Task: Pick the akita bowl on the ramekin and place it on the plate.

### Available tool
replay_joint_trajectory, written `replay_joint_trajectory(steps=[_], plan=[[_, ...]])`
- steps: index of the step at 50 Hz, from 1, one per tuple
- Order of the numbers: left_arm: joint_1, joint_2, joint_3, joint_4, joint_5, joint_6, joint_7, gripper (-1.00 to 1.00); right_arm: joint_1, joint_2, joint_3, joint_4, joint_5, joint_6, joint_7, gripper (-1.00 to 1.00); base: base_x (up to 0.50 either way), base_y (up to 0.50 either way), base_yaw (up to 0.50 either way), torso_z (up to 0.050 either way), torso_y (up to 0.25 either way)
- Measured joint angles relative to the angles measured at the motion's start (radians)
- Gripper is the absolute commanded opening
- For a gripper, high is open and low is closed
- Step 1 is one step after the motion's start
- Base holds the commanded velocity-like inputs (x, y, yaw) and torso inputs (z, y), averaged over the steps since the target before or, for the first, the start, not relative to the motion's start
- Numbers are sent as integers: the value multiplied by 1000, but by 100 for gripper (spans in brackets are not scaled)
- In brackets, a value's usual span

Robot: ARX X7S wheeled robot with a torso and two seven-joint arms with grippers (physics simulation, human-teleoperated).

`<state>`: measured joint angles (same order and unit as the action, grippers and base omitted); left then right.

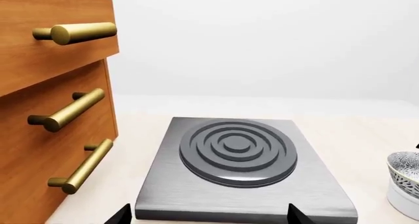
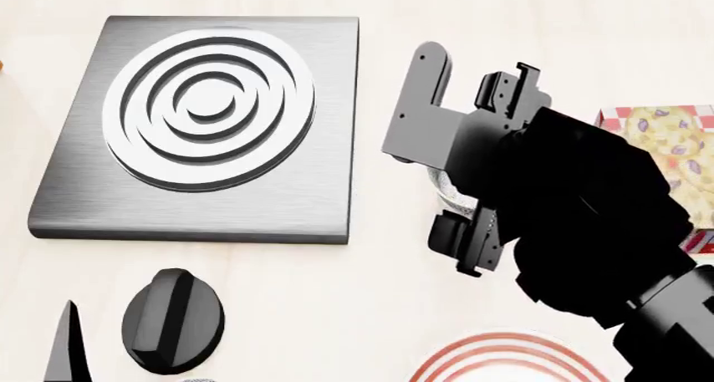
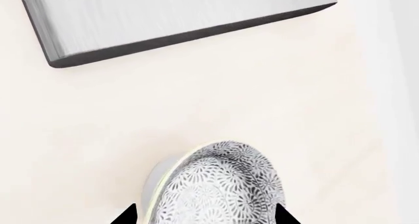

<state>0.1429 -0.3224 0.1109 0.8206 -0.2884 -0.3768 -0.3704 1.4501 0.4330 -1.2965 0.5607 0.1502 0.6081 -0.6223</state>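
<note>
The akita bowl, speckled grey and white, sits on the white ramekin. My right gripper is open, with one fingertip on each side of the bowl. From the head view the right arm covers most of the bowl, leaving only a sliver between the right gripper's fingers. The left wrist view shows the bowl and ramekin at its edge. The red-ringed plate lies at the near edge, below the right arm. My left gripper is open and holds nothing, in front of the stove.
A grey stove plate with raised rings lies to the left of the bowl, and its black knob sits in front of it. Wooden drawers with brass handles stand by the stove. A patterned box is at the right.
</note>
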Motion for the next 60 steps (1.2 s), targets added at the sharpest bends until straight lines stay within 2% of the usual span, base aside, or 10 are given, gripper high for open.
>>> replay_joint_trajectory(steps=[15,35,36,60], plan=[[1,-7,2,-1,-5,3,-9,100,-35,21,23,-74,41,28,0,100,0,0,0,0,0],[0,-15,10,-3,-7,6,-20,100,-59,18,36,-23,57,47,13,100,0,0,0,0,0],[0,-16,10,-3,-7,6,-20,100,-60,18,37,-22,57,46,15,-100,0,0,0,0,0],[-4,-24,18,-13,-13,13,-30,100,-85,32,52,-52,67,32,58,-100,0,0,0,0,0]])
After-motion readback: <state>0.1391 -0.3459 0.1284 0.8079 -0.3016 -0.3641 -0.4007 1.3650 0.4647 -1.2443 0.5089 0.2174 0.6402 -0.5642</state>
